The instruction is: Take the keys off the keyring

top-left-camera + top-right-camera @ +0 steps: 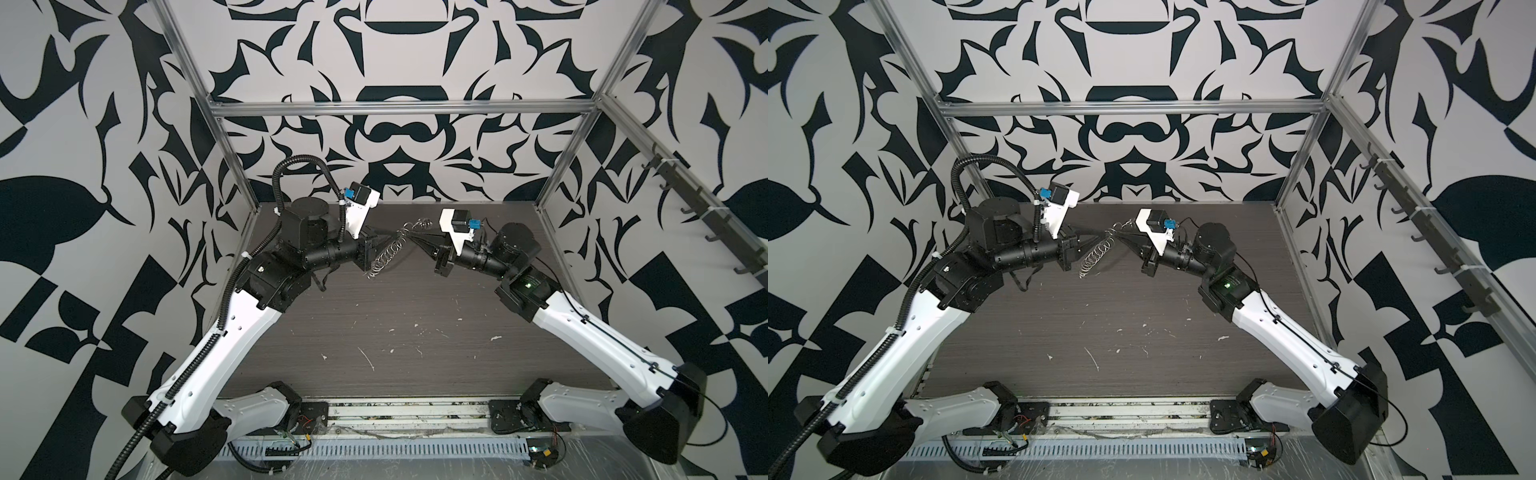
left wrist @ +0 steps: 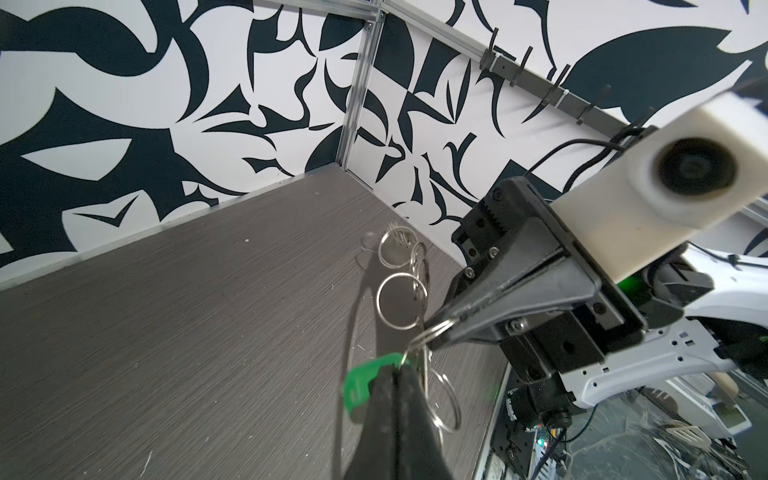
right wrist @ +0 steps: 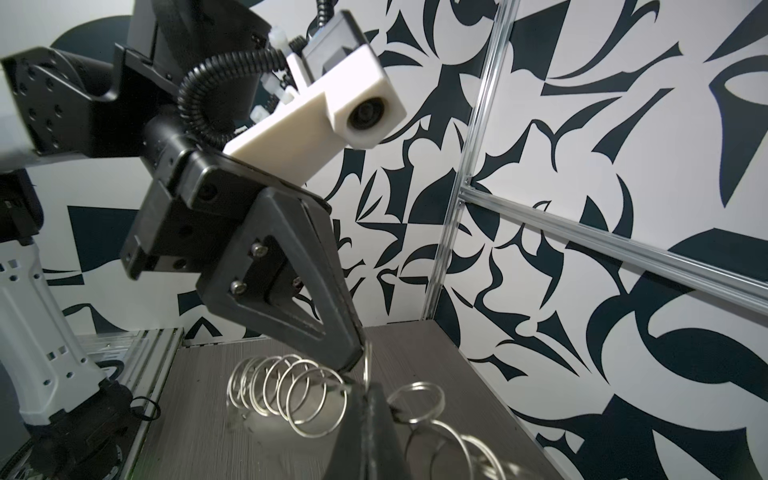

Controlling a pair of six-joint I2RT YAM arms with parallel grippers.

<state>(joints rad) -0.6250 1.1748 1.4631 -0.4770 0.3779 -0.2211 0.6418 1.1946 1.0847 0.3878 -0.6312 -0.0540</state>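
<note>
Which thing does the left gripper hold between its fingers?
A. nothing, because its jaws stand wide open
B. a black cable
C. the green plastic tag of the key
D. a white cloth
C: in the left wrist view the green tag sticks out from between the shut tips of the left gripper, while the right gripper pinches a silver ring close by.
</note>
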